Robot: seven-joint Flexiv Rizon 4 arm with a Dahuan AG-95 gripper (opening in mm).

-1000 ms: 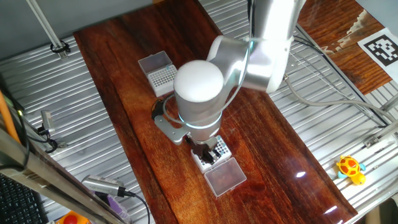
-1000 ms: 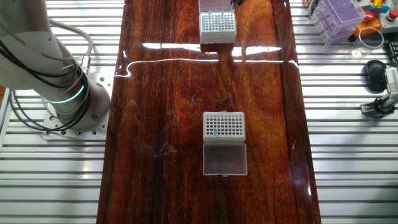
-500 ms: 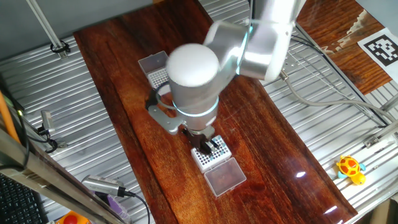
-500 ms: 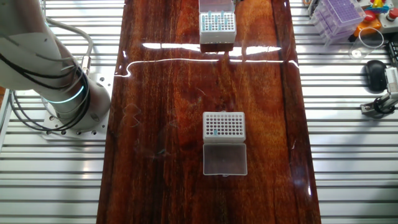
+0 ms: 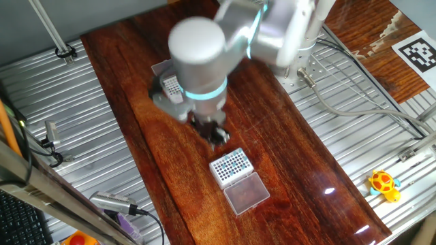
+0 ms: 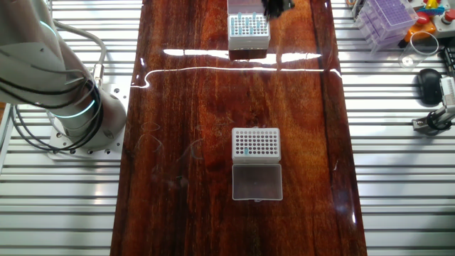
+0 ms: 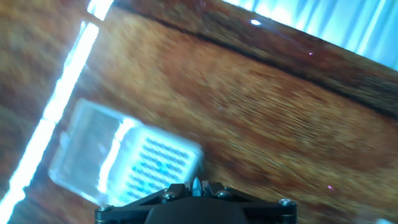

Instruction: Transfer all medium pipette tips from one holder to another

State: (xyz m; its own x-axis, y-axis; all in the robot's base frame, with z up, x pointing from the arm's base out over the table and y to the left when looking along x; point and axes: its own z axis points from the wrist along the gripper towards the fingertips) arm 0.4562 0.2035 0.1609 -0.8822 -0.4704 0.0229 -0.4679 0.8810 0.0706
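At 12 o'clock of the holder, a light, fragile pipette tip should be held at its collar; the gripper is nearly shut.

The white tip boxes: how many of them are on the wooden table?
2. One white tip box sits mid-table with its clear lid open flat; the other box is at the far end, next to the gripper. None seems hidden.

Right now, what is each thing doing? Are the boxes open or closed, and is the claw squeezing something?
Tip box by the gripper: lid open and lying flat, blue tips inside.
Other tip box: lid open and lying flat, holes mostly empty.
Medium pipette tips: standing upright in their holder.
Gripper: hanging beside the nearer box, blurred; nearly shut.
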